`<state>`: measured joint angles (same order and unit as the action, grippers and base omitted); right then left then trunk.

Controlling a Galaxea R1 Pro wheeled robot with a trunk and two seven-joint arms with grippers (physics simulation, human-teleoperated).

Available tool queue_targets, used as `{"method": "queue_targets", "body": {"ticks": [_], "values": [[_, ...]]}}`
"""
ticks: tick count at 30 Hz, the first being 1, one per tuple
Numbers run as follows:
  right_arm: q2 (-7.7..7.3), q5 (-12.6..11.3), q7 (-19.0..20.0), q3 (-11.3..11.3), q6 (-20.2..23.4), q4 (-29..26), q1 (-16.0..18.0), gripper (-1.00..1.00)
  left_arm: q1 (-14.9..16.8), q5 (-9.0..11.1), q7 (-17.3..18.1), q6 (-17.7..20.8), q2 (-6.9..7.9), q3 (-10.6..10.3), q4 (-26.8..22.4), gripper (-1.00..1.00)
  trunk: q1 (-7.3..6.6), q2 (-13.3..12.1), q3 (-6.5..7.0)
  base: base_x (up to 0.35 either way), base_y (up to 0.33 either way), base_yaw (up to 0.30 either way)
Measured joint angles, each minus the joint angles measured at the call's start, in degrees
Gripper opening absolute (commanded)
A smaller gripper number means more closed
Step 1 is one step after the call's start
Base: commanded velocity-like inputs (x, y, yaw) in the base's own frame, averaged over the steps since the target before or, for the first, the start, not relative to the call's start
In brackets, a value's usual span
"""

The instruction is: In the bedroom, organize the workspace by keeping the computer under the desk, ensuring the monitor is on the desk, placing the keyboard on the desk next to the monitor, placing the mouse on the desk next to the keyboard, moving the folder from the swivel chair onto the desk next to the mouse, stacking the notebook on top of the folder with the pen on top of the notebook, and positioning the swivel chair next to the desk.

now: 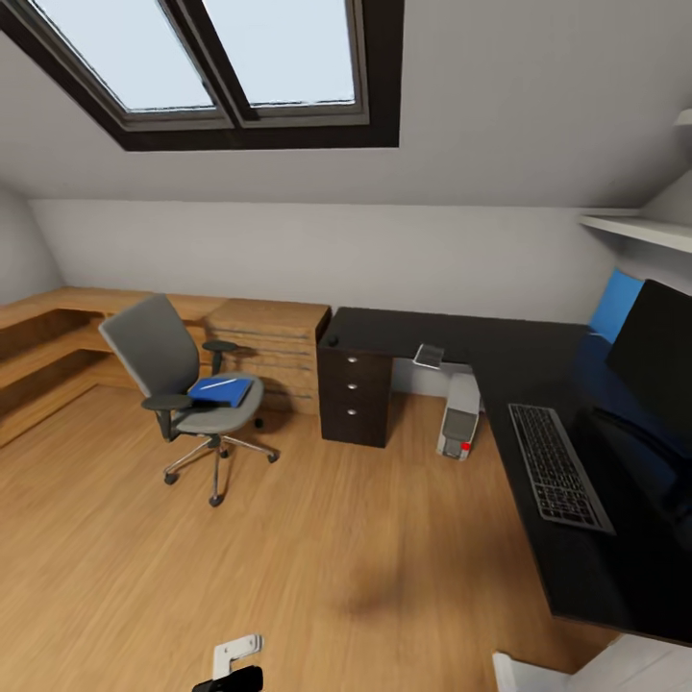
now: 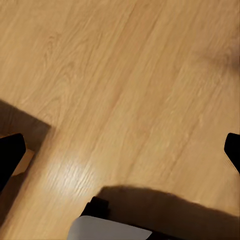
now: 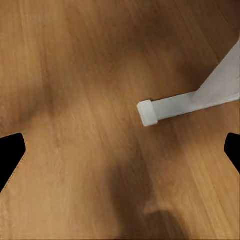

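Several of the task's things are laid out in the head view: the swivel chair [image 1: 178, 384] stands well apart from the table [image 1: 538, 384], out on the wooden floor [image 1: 317, 557] near the low wooden shelving [image 1: 58, 332], its backrest turned toward the shelving side and its seat facing the table. The blue folder [image 1: 221, 390] lies flat on that seat, long axis running across it, with a thin pale stick, probably the pen [image 1: 217, 383], on top. The keyboard [image 1: 557, 465] already lies on the table, long axis running away from the camera along the table's edge, beside the monitor [image 1: 658, 360]; the computer [image 1: 459, 416] stands upright under the table. By my reading the step in hand is the approach to the chair; next the base must roll closer so an arm can reach the folder. In the left wrist view the left pincer [image 2: 120, 150] is spread wide, dark fingertips [image 2: 10, 155] at either edge, nothing between but floorboards. In the right wrist view the right pincer [image 3: 120, 150] is likewise spread and empty over the floor, with a white foot of the table's leg at the right.
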<state>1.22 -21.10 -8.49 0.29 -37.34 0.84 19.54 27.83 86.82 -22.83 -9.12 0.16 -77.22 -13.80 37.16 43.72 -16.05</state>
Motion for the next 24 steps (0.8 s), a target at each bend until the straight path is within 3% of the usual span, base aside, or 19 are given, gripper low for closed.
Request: {"method": "queue_targets", "body": {"ticks": [24], "values": [[0.0, 0.0, 0.0, 0.0, 0.0, 0.0, 0.0, 1.0, 0.0, 0.0, 0.0, 0.1, 0.04, 0.0, 0.0, 1.0, 0.02, 0.0, -0.01, 0.304, 0.03, 0.001]]}}
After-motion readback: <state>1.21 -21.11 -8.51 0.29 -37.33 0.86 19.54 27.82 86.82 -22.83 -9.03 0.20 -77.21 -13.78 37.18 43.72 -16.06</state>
